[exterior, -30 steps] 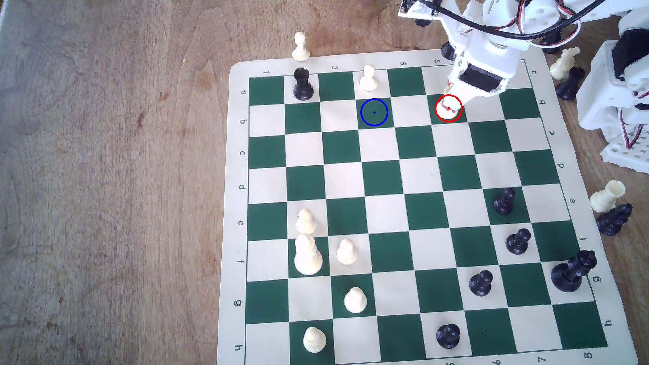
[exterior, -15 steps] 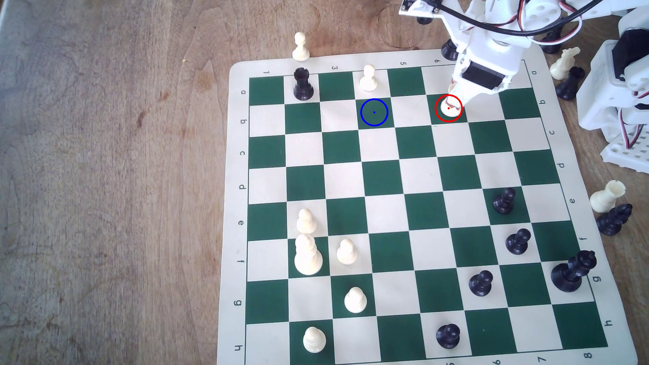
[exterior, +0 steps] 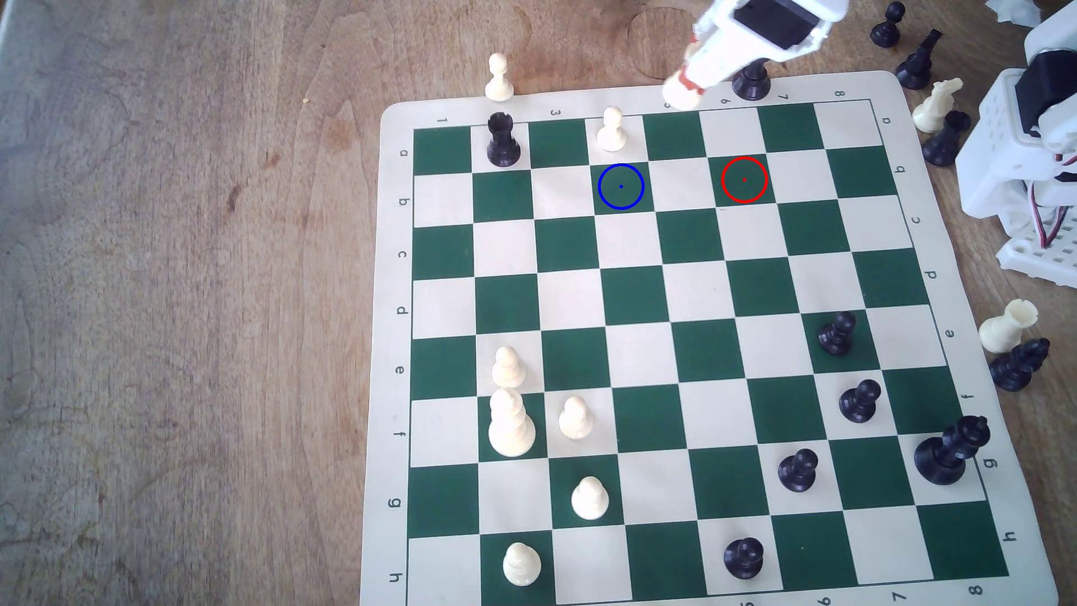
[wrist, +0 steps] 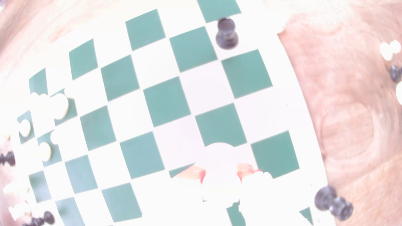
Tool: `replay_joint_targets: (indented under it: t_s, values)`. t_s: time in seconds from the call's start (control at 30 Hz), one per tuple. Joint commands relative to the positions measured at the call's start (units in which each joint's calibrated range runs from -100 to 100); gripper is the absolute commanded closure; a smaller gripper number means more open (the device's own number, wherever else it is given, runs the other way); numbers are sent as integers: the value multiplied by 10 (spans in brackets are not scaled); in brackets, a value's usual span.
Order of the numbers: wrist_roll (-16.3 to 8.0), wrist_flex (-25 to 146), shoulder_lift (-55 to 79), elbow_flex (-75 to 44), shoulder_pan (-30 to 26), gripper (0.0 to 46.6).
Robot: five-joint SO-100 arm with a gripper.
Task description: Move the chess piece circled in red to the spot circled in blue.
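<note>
My gripper [exterior: 686,86] hangs above the far edge of the chessboard [exterior: 687,245], shut on the cream-white rook [exterior: 676,94], whose round base points down and toward the exterior view's left. The red-ringed green square [exterior: 744,180] is bare. Two squares to its left in the exterior view lies the blue-ringed green square [exterior: 621,186], also bare. The washed-out wrist view shows the rook [wrist: 220,158] as a pale round shape between my red-padded fingers [wrist: 201,175].
A cream pawn [exterior: 612,131] stands on the square just behind the blue ring, and a black rook [exterior: 502,140] two squares further left. A black piece [exterior: 752,81] sits right behind my gripper. Captured pieces [exterior: 938,111] and the arm's base [exterior: 1026,175] crowd the exterior view's right.
The gripper has lifted off the red-ringed square with the rook and moved up and toward the exterior view's left; that square is now bare.
</note>
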Motion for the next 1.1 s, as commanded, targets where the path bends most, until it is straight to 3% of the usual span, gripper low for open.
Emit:
replay_joint_targets:
  t_s: [0.0,0.27,0.6,1.07]
  values:
    - [0,-35,86,-123,-24,464]
    - [5,-89,216,-164,-38,464]
    - [26,-111,286,-150,-10,461]
    - [33,-135,341,-120,3,464]
